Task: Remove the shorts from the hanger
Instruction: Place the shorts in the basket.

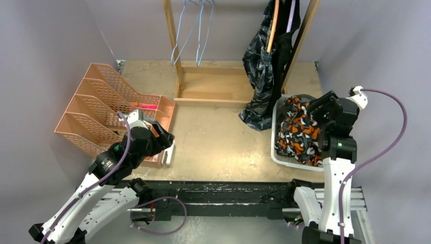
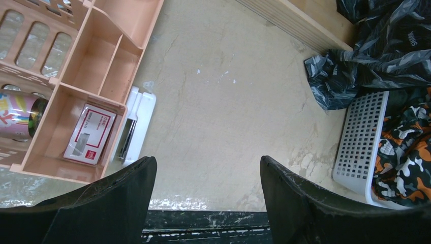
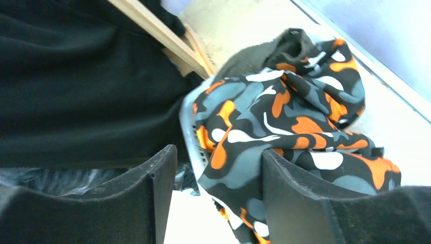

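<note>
The orange-black-white camouflage shorts [image 1: 300, 129] lie heaped in a white basket [image 1: 277, 147] at the right. Olive green shorts [image 3: 254, 53] lie under them at the basket's far end. My right gripper [image 3: 218, 168] hovers over the basket, open, with a fold of the orange camouflage shorts [image 3: 284, 112] resting against its right finger. Dark grey-blue camouflage shorts [image 1: 260, 76] and black shorts [image 1: 284, 51] hang from hangers on the wooden rack. My left gripper [image 2: 208, 168] is open over bare table at the left, holding nothing.
Two blue wire hangers [image 1: 195, 30] hang bare on the rack's left side. An orange file organizer [image 1: 106, 112] stands at the left, with a white stapler-like item [image 2: 134, 132] beside it. The rack's wooden base [image 1: 213, 89] sits at the back middle.
</note>
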{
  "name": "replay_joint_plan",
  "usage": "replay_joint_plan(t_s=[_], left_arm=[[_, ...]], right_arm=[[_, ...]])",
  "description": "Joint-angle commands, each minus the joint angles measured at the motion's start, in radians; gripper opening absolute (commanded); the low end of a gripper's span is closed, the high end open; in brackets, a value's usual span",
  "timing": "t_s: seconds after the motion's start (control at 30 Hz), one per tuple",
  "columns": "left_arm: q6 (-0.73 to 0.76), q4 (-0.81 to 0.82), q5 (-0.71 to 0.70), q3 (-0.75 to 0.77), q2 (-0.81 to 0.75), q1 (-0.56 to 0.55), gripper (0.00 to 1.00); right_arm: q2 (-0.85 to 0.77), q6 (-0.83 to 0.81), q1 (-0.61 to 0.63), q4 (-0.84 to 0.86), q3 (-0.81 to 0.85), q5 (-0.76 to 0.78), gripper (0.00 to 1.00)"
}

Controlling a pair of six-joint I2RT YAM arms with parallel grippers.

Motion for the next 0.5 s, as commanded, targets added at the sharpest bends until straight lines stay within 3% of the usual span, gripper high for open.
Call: replay_joint_plan(t_s=[0.0, 0.07, 0.1, 0.23, 0.3, 0.37, 0.47], left_arm=[[0.019, 0.027, -0.015, 0.037, 0.019, 0.005, 0.74], [0.020, 0.041, -0.006, 0.034, 0.028, 0.005, 0.74], [0.020, 0.043, -0.001, 0.035, 0.031, 0.005, 0.74], [0.017, 0.032, 0.007, 0.038, 0.032, 0.005, 0.74], [0.014, 0.010, 0.002, 0.042, 0.021, 0.005, 0.74], [0.010, -0.010, -0.011, 0.040, 0.002, 0.004, 0.74], [0.000, -0.026, -0.040, 0.037, -0.021, 0.005, 0.74]], right_arm=[[0.062, -0.063, 0.001, 0.021, 0.003, -0.087, 0.51], [0.121, -0.034, 0.001, 0.100, -0.101, -0.060, 0.34], [0.181, -0.013, 0.001, 0.130, -0.147, -0.050, 0.32], [0.358, 0.037, 0.000, 0.230, -0.268, -0.071, 0.27], [0.356, 0.018, 0.001, 0.270, -0.294, -0.057, 0.25], [0.288, -0.037, 0.002, 0.268, -0.283, -0.071, 0.26], [0.141, -0.105, 0.002, 0.189, -0.186, -0.085, 0.40]])
